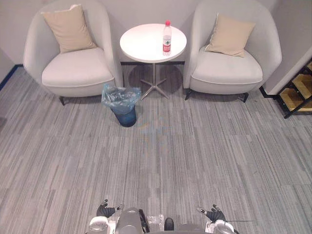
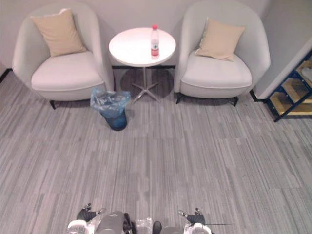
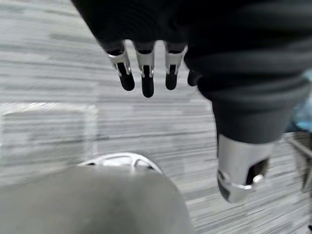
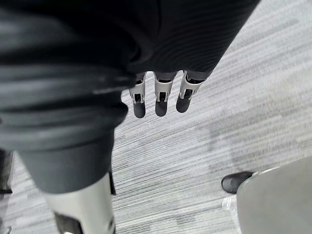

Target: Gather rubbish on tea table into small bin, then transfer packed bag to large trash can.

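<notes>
Lined small bin [image 1: 124,116] seems empty; bottle [image 1: 166,38] on tea table [image 1: 141,46]; left hand [image 3: 146,78], right hand [image 4: 158,100] slack.

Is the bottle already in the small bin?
No, the bottle stands upright on the round white table, apart from the small bin on the floor.

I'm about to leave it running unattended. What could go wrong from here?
The tall clear plastic bottle with the red cap stands upright on the round white table; a clumsy grasp might topple it. The small blue bin with its loose plastic liner sits close to the table's foot and the left pale grey armchair, so an approaching step might knock it.
</notes>
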{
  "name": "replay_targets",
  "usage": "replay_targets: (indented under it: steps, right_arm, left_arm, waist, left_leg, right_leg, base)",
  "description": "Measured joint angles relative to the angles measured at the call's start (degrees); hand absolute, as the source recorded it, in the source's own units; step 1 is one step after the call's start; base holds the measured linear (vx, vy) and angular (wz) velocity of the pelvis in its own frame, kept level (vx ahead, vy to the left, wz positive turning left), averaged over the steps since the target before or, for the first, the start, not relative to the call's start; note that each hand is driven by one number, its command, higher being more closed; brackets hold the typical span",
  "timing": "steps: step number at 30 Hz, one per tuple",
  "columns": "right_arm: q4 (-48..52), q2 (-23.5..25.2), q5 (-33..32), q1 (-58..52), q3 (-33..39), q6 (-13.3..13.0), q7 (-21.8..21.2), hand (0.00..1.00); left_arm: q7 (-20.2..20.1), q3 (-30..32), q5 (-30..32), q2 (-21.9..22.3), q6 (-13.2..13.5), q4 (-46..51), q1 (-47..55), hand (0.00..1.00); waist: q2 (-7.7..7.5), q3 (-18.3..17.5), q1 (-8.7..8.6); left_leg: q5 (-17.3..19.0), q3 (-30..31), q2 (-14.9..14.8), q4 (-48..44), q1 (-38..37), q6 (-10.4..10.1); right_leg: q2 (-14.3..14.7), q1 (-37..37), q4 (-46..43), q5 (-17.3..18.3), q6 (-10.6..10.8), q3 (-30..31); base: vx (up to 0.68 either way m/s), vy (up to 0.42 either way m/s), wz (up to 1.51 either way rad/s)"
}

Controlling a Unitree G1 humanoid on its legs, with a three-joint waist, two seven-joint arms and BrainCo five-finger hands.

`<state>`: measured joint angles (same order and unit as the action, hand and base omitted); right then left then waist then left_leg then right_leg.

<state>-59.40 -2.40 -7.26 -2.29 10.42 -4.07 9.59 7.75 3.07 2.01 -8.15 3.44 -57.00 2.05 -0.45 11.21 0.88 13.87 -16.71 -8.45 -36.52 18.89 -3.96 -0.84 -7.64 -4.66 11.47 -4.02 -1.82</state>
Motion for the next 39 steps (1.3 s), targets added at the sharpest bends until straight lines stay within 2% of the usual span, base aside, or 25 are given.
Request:
replay_targets:
  steps: [3,4,5,6,8,9,10,12,13,15,18,19,20,21,22,23,24,25,27,29,30,33,36,38,39]
  right_arm:
    - [-0.16,-0.19,0.11,0.06,-0.28,0.06,0.08,0.00]
    - [-0.64,-1.04,0.25,0.07,-0.94,0.13,0.07,0.00]
    - [-0.86,-0.71,0.37,0.06,-1.06,0.16,0.10,0.00]
    - [-0.86,0.19,0.52,-0.06,-1.13,0.14,0.04,0.00]
    - [-0.60,0.68,0.71,0.23,-1.10,0.16,-0.08,0.00]
    - [-0.55,0.63,0.99,0.29,-1.08,0.17,-0.12,0.00]
    - [-0.05,0.57,1.42,0.38,-1.12,0.13,-0.22,0.00]
    - [0.07,0.25,2.48,1.16,-1.47,-0.03,-0.48,0.00]
    - [0.00,0.03,2.69,1.89,-1.70,0.12,-0.64,0.00]
    - [0.03,-0.26,2.77,2.90,-2.15,0.08,-0.66,0.00]
    - [0.04,-0.73,2.82,4.10,-2.83,0.12,-0.72,0.00]
    - [0.06,-0.90,2.82,4.31,-2.88,0.12,-0.75,0.00]
    - [-0.06,-0.96,2.83,3.87,-2.98,0.16,-0.75,0.00]
    - [-0.08,-0.91,2.75,3.50,-3.13,0.12,-0.77,0.00]
    - [-0.08,-0.83,2.70,3.11,-3.39,0.09,-0.84,0.00]
    - [-0.12,-1.98,2.82,3.97,-3.40,0.09,-0.93,0.00]
    - [-0.07,-2.46,2.84,3.97,-3.80,-0.07,-1.01,0.00]
    - [-0.18,-2.71,2.84,4.06,-3.82,-0.05,-1.08,0.00]
    - [-0.36,-2.97,2.77,4.20,-3.85,-0.01,-1.04,0.00]
    - [-0.34,-2.49,2.70,3.44,-3.98,0.11,-0.87,0.00]
    - [0.06,-2.00,2.65,2.76,-3.86,0.00,-0.57,0.00]
    - [-0.05,-2.14,2.56,2.39,-3.62,0.00,-0.38,0.00]
    - [-0.32,-2.07,2.54,2.28,-3.53,0.14,-0.20,0.00]
    - [-0.45,-2.14,2.56,2.43,-3.14,0.14,-0.12,0.00]
    - [-0.55,-1.84,2.58,2.54,-3.17,0.15,-0.04,0.00]
  left_arm:
    - [0.92,-0.25,-0.17,0.75,0.10,0.17,-0.04,0.00]
    - [0.91,-0.15,-1.10,0.87,0.16,0.08,0.39,0.00]
    - [0.89,-0.13,-1.12,0.38,0.18,0.23,0.37,0.00]
    - [0.91,-0.09,-1.12,-0.53,0.23,0.28,0.29,0.00]
    - [0.96,-0.13,-1.15,-0.58,0.13,-0.17,-0.32,0.00]
    - [0.96,-0.19,-1.27,-0.57,0.10,-0.56,-0.30,0.00]
    - [0.97,-0.66,-1.61,-0.64,-0.01,-0.95,-0.05,0.00]
    - [0.91,-2.14,-2.08,-0.60,0.01,-0.95,-0.25,0.00]
    - [0.88,-3.15,-2.16,-0.25,0.02,-0.99,-0.85,0.00]
    - [0.87,-4.21,-2.23,0.61,0.09,-0.93,-1.53,0.00]
    - [0.84,-4.27,-2.30,1.23,0.09,-0.98,-1.64,0.00]
    - [0.83,-4.28,-2.30,1.59,0.10,-1.00,-1.63,0.00]
    - [0.84,-4.27,-2.31,1.74,0.09,-1.09,-1.16,0.00]
    - [0.84,-4.27,-2.31,1.71,0.09,-1.09,-1.09,0.00]
    - [0.85,-4.05,-2.26,1.53,0.09,-1.41,-0.60,0.00]
    - [0.93,-3.98,-2.26,2.70,0.00,-2.46,-0.89,0.00]
    - [0.81,-4.15,-2.13,3.85,0.09,-2.78,-0.94,0.00]
    - [0.84,-4.07,-2.13,4.51,0.12,-2.88,-1.30,0.00]
    - [0.72,-2.14,-2.11,5.23,0.15,-2.67,-2.29,0.00]
    - [0.81,-0.35,-2.14,5.17,0.18,-1.81,-2.15,0.00]
    - [0.83,0.03,-2.15,4.73,0.26,-0.51,-2.11,0.00]
    - [0.80,-0.16,-2.17,4.99,1.02,1.36,-2.30,0.00]
    - [0.81,-0.23,-2.21,5.22,1.21,1.33,-2.64,0.00]
    - [0.77,-0.77,-2.19,5.12,1.16,0.98,-2.82,0.00]
    - [0.75,-0.59,-2.18,4.97,1.18,0.51,-3.00,0.00]
  waist:
    - [0.55,-0.15,0.99]
    - [0.76,0.01,1.85]
    - [0.33,-0.24,2.08]
    - [-1.46,-0.89,2.28]
    - [-2.01,-1.08,2.58]
    - [-2.06,-1.05,2.86]
    - [-2.05,-1.04,2.47]
    - [-1.52,-0.78,2.19]
    - [-1.23,-0.61,2.03]
    - [-0.36,-0.09,1.59]
    - [0.37,0.30,0.74]
    - [0.56,0.42,0.52]
    - [0.11,0.16,0.24]
    - [-0.32,-0.07,0.17]
    - [-1.91,-0.48,-0.15]
    - [0.63,-0.19,-0.28]
    - [2.11,-0.86,-0.74]
    - [2.53,-0.61,-0.81]
    - [3.81,0.68,-0.53]
    - [3.44,1.36,0.12]
    - [2.27,2.08,0.48]
    - [1.85,2.29,0.95]
    - [1.78,2.35,1.75]
    - [1.92,2.33,2.58]
    - [1.34,2.14,3.20]
  left_leg:
    - [-6.59,5.83,4.55,19.83,-0.54,-1.12]
    - [-10.61,7.59,5.01,20.15,-0.55,0.68]
    - [-10.19,7.59,5.64,18.35,-0.08,1.76]
    - [-7.43,6.17,6.60,16.26,0.80,2.17]
    - [-4.77,4.44,7.29,16.06,-0.73,3.13]
    - [-4.49,3.37,7.39,16.91,-2.81,3.97]
    - [-3.59,2.07,8.02,18.91,-7.28,4.71]
    - [-2.98,1.86,8.43,21.12,-11.65,5.03]
    - [-2.99,1.70,8.60,23.72,-15.14,5.01]
    - [-2.99,1.72,8.15,27.31,-20.13,5.01]
    - [-2.62,2.15,5.46,28.38,-23.58,4.39]
    - [-2.25,2.51,4.72,28.38,-24.21,3.69]
    - [-0.78,3.45,4.20,28.35,-25.87,1.24]
    - [-0.23,3.90,4.40,28.35,-26.36,0.36]
    - [0.98,5.04,5.08,28.35,-27.44,-1.40]
    - [1.44,5.69,3.12,28.17,-28.28,-2.15]
    - [1.20,6.89,1.63,26.19,-27.16,-2.58]
    - [1.36,7.41,0.87,22.96,-25.73,-2.80]
    - [-0.58,10.44,-3.27,0.98,-16.25,-4.62]
    - [-0.13,10.57,-6.21,-11.37,-11.83,-3.94]
    - [0.42,8.51,-6.82,-14.09,-9.43,-2.89]
    - [0.55,5.69,-5.39,-9.97,-3.99,-2.70]
    - [-1.15,4.75,0.16,9.53,-3.10,-1.87]
    - [-9.63,4.90,3.50,22.67,-4.10,-0.53]
    - [-13.39,4.40,4.90,25.90,-6.06,1.58]
  right_leg:
    - [-2.30,-0.23,0.29,2.76,2.51,2.59]
    - [-2.46,-0.66,-0.14,4.80,3.84,4.24]
    - [-3.05,-0.82,-0.55,5.34,4.35,4.55]
    - [-4.59,-0.56,-1.92,5.78,5.04,5.23]
    - [-5.56,4.18,-12.67,5.18,6.41,5.96]
    - [-5.85,6.68,-19.30,4.60,7.93,6.40]
    - [-6.31,11.09,-32.16,3.82,13.16,6.67]
    - [-6.38,14.79,-41.97,3.87,14.54,4.42]
    - [-7.19,17.60,-45.92,4.89,12.58,0.65]
    - [-8.91,20.38,-44.03,6.97,8.89,-7.74]
    - [-7.90,23.95,-30.67,6.69,7.57,-12.89]
    - [-7.32,24.75,-25.28,4.35,7.53,-13.52]
    - [-6.46,24.91,-14.99,-4.44,6.04,-12.88]
    - [-6.50,25.02,-13.02,-7.74,5.17,-12.53]
    - [-7.00,25.31,-12.66,-10.81,3.61,-12.00]
    - [-6.00,25.33,-15.56,-9.77,3.34,-13.29]
    - [-5.08,24.84,-15.20,-7.62,2.93,-14.23]
    - [-4.34,24.07,-14.44,-6.20,2.63,-14.27]
    - [-1.60,19.40,-11.36,-4.96,0.85,-15.47]
    - [-0.04,14.16,-8.91,-3.94,-0.57,-15.78]
    - [0.08,10.21,-6.96,-3.25,-0.69,-15.54]
    - [0.04,6.59,-3.15,-3.17,-0.13,-14.81]
    - [-0.77,3.52,0.32,-3.29,1.34,-14.03]
    - [-1.37,2.69,1.32,-2.65,2.92,-13.01]
    - [-2.13,2.11,1.63,-2.15,4.03,-11.66]
  base:
    - [0.30,0.254,-0.37]
    - [0.34,0.339,-0.66]
    - [0.39,0.336,-0.53]
    - [0.46,0.283,-0.34]
    - [0.46,0.260,-0.38]
    - [0.42,0.234,-0.45]
    - [0.42,0.212,-0.36]
    - [0.41,0.157,-0.21]
    - [0.48,0.132,-0.16]
    - [0.38,0.038,-0.04]
    - [0.38,-0.095,0.11]
    - [0.44,-0.197,0.25]
    - [0.38,-0.193,0.27]
    - [0.50,-0.295,0.34]
    - [0.36,-0.231,0.15]
    - [0.41,-0.293,0.28]
    - [0.37,-0.288,0.20]
    - [0.36,-0.304,0.29]
    - [0.34,-0.278,0.08]
    - [0.34,-0.205,-0.15]
    - [0.28,-0.160,-0.11]
    - [0.24,-0.095,-0.11]
    - [0.29,0.066,-0.10]
    - [0.34,0.166,-0.23]
    - [0.34,0.148,-0.17]
